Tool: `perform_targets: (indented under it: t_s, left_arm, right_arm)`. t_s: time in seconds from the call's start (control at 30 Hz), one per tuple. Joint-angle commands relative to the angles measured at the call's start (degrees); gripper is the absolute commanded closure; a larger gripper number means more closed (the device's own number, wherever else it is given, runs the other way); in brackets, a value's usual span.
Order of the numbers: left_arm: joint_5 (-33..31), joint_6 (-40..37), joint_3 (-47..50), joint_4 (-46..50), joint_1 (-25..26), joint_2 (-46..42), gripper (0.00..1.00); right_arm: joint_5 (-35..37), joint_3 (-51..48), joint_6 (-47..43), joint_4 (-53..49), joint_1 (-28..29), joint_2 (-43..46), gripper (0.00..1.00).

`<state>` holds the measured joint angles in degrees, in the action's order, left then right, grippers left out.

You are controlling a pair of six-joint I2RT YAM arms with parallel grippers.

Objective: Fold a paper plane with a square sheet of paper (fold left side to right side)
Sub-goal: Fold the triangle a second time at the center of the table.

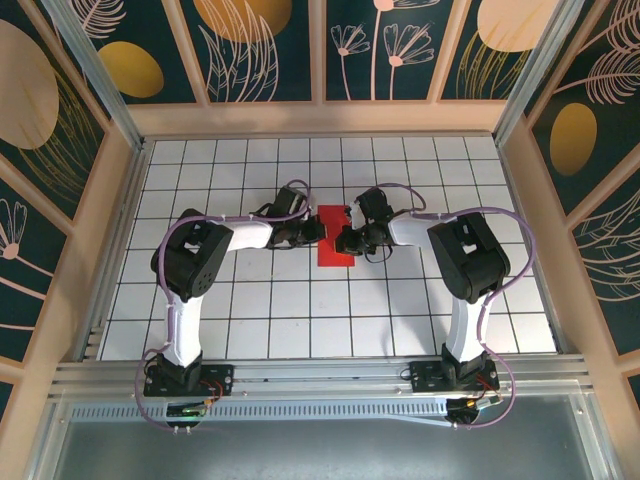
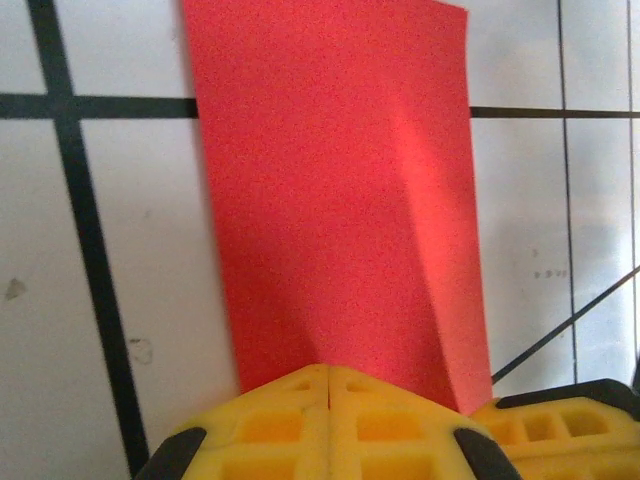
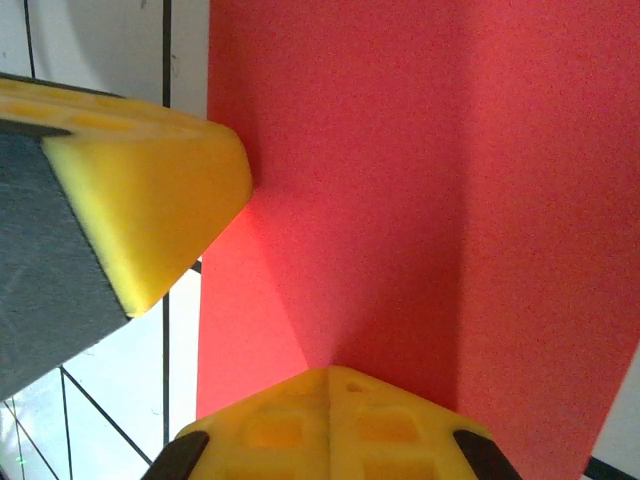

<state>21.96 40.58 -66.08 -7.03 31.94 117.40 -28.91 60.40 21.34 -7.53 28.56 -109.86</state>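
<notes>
Folded bright red paper sheet at the white gridded table's centre.
We see left gripper and right gripper, fingers pressed together, tips on it; sideways drag could skew the crease.

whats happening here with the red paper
Two robot arms are working a thin bright red paper sheet on the white gridded table. It lies as a narrow rectangle, apparently folded in half. The left pincer and right pincer, both shut, rest their tips on it from opposite sides.
</notes>
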Motion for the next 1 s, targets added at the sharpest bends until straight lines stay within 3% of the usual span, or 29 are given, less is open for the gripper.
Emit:
perform_targets:
  t_s: [0.0,0.27,0.47,0.67,0.97]
  left_arm:
    - [-1.08,-1.05,1.64,0.97,0.18,0.97,1.00]
    - [-2.18,-1.11,3.22,1.14,0.56,0.90,1.00]
    - [-2.43,-1.37,3.34,1.23,0.57,0.35,1.00]
    - [-2.70,-1.39,3.86,1.05,0.71,-0.05,1.00]
    - [-2.86,-1.68,3.77,1.14,0.75,-0.04,1.00]
  right_arm:
    - [3.79,0.37,0.23,-7.42,0.81,-1.13,0.95]
    - [1.13,5.96,1.61,-5.95,0.25,4.32,0.76]
    - [1.49,3.75,-1.34,-10.36,-4.51,9.11,0.64]
    - [-3.56,-3.67,-1.07,-10.67,-8.65,12.40,0.60]
    - [-11.00,-9.54,3.45,-5.91,-8.57,11.46,0.61]
